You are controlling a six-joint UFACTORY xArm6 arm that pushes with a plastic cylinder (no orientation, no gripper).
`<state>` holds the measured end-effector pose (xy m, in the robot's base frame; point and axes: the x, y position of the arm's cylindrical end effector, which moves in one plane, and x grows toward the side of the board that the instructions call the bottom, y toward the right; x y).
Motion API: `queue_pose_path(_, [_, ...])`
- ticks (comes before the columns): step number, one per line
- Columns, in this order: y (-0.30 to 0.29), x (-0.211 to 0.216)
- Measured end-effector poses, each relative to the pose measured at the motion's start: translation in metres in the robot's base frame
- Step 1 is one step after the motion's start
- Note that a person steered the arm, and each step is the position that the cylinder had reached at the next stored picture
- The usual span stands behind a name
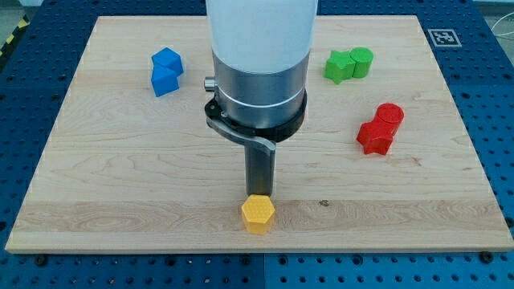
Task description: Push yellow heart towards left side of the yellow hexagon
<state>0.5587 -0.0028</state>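
Tip (259,195) touching yellow hexagon (258,213), heart unseen

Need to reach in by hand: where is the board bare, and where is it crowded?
Bare: the lower left below the blue blocks, and the lower right below the red blocks. Crowded: the bottom middle, where my tip meets the yellow hexagon, and the upper right by the green blocks.

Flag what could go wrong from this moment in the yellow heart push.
1. No yellow heart shows anywhere; it may be hidden behind the arm, so its position cannot be checked.
2. My tip sits right at the yellow hexagon, towards the view's top; moving on could shove the target.
3. The hexagon lies near the board's bottom edge and could slide off.
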Motion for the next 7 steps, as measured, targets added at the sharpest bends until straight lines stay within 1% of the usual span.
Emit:
queue_pose_path(1, [0.0, -0.003])
queue_pose_path(2, [0.0, -0.068])
queue_pose_path(3, [0.014, -0.131])
queue_pose_path(5, [0.028, -0.279])
queue_pose_path(6, [0.007, -0.313])
queue_pose_path(7, [-0.042, -0.316])
